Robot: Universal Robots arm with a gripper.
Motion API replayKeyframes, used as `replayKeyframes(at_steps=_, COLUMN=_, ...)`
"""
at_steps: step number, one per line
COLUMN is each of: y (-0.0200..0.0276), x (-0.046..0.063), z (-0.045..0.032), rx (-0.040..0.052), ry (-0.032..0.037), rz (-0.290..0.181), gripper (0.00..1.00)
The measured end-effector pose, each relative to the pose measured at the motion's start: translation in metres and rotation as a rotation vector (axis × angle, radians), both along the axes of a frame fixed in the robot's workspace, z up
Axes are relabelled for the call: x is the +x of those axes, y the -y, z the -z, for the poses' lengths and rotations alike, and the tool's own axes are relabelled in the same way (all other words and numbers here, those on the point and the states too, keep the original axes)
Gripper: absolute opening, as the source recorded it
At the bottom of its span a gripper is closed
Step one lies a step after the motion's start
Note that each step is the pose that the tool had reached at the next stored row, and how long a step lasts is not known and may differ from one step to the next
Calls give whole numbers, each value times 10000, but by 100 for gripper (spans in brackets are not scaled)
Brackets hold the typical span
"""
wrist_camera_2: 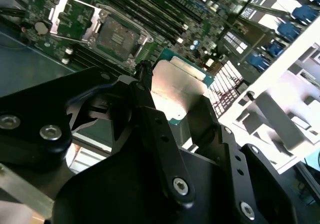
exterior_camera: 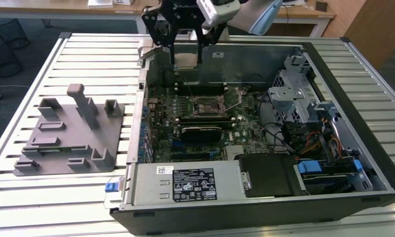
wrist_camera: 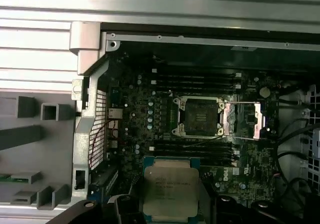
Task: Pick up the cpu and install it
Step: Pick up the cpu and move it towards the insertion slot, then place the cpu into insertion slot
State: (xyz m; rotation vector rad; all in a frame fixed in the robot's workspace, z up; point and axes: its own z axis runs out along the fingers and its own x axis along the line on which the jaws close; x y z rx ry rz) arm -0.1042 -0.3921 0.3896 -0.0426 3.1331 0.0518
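The cpu [exterior_camera: 186, 60], a flat square chip with a silver-grey metal top, hangs in the air over the far left part of the open computer case [exterior_camera: 375, 148]. My gripper [exterior_camera: 186, 63] is shut on it, one black finger on each side. In the second wrist view the cpu [wrist_camera_2: 177, 89] sits between the fingers [wrist_camera_2: 145, 91]. The first wrist view looks down past the cpu [wrist_camera: 170, 186] onto the motherboard. The black-framed socket [exterior_camera: 207, 104] lies open with its metal lid flipped aside, also seen as the socket [wrist_camera: 199, 122] in the first wrist view and the socket [wrist_camera_2: 117, 34] in the second. The cpu is well above and short of it.
A grey holder fixture [exterior_camera: 69, 133] with posts and slots stands on the slatted table [exterior_camera: 26, 79], on the exterior view's left of the case. Inside the case are memory slots, a drive cage [exterior_camera: 296, 94], cables and a power supply [exterior_camera: 184, 185] along the near wall.
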Motion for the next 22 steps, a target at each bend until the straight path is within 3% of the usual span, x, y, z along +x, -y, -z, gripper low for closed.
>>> replayKeyframes(at_steps=11, y=-139, x=235, z=19, rx=0, ry=7, rz=1, gripper=53)
replayKeyframes(at_steps=18, y=-143, x=470, z=28, rx=3, ry=7, rz=3, gripper=53)
replayKeyframes(at_steps=22, y=-143, x=506, z=28, rx=4, ry=8, rz=9, gripper=53)
